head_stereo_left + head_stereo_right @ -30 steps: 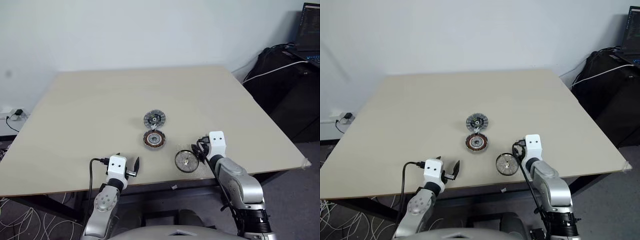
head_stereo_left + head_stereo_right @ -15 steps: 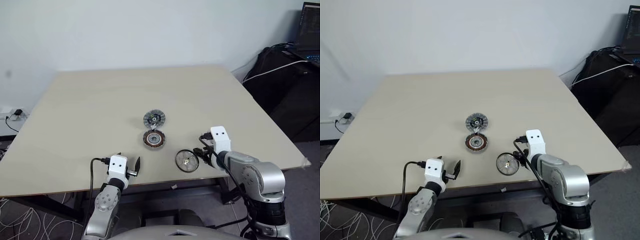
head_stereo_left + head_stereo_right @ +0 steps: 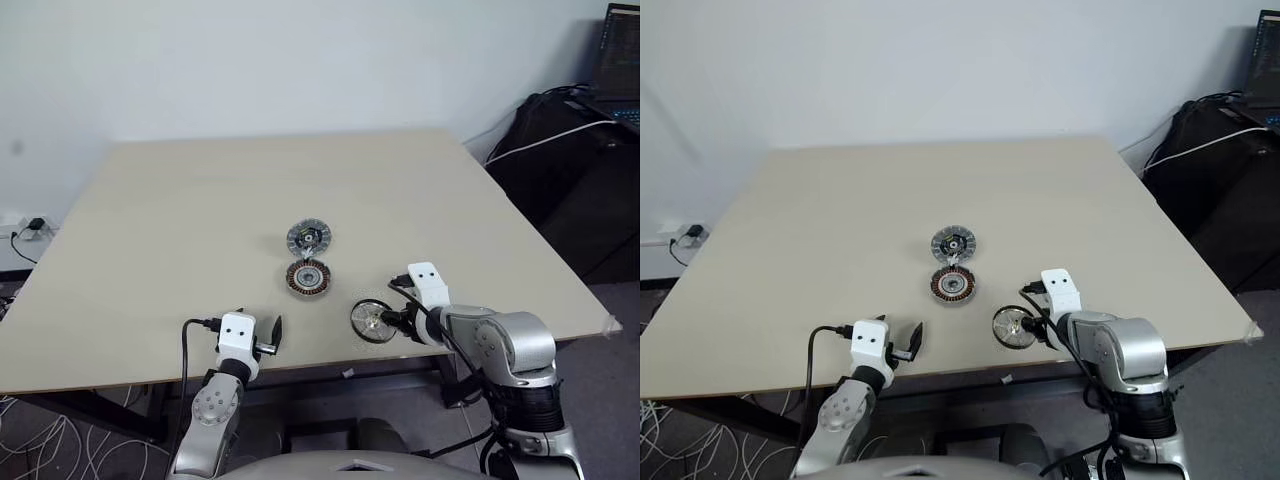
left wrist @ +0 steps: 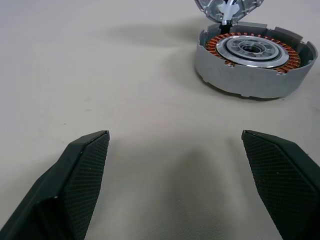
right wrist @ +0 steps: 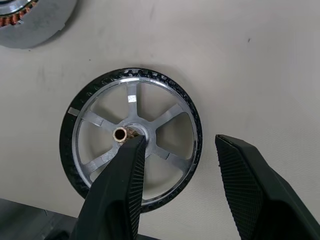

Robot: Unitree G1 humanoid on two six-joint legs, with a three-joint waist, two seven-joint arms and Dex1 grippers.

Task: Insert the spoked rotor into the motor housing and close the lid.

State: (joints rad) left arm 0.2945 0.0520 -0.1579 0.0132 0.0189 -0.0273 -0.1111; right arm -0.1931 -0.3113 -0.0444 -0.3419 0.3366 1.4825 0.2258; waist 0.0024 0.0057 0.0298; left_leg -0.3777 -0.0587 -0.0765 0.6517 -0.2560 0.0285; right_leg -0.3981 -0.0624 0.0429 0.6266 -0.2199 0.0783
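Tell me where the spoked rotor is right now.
The spoked rotor lies flat near the table's front edge, right of the motor housing, under the right pincer.

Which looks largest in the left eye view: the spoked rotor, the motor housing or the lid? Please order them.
1. The spoked rotor looks largest, though it lies nearest the camera.
2. The motor housing and the lid look about alike; I would not rank them.

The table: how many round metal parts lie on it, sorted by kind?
Spoked rotor: 1
Housing with copper coils: 1
Lid, joined to the housing: 1
Total: 3, all on the table
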